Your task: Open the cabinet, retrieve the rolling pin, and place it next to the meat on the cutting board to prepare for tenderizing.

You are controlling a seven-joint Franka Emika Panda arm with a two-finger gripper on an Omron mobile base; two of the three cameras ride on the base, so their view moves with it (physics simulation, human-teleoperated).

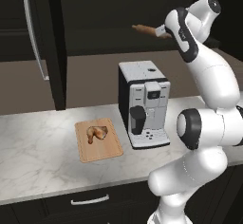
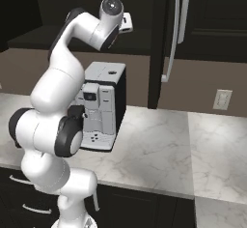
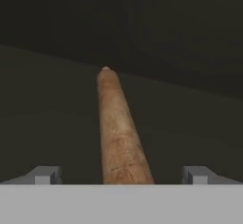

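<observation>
The cabinet (image 1: 54, 42) stands open, its door swung out toward me with the silver bar handle (image 1: 33, 28) on it. Inside on the dark shelf lies the rolling pin (image 1: 144, 28), a brown wooden cylinder. My gripper (image 1: 161, 31) reaches into the cabinet at the pin's near end. In the hand view the rolling pin (image 3: 118, 133) runs away from me between the fingertips (image 3: 45, 175), with wide gaps on both sides, so the gripper (image 3: 121, 175) is open. Down on the counter the cutting board (image 1: 98, 140) carries the meat (image 1: 96, 133).
A white and black coffee machine (image 1: 144, 104) stands right of the board, directly below my arm. The open door's edge (image 2: 159, 43) hangs over the marble counter (image 2: 159, 145). A wall outlet (image 2: 222, 99) is at the right. Below the counter is a drawer handle (image 1: 90, 200).
</observation>
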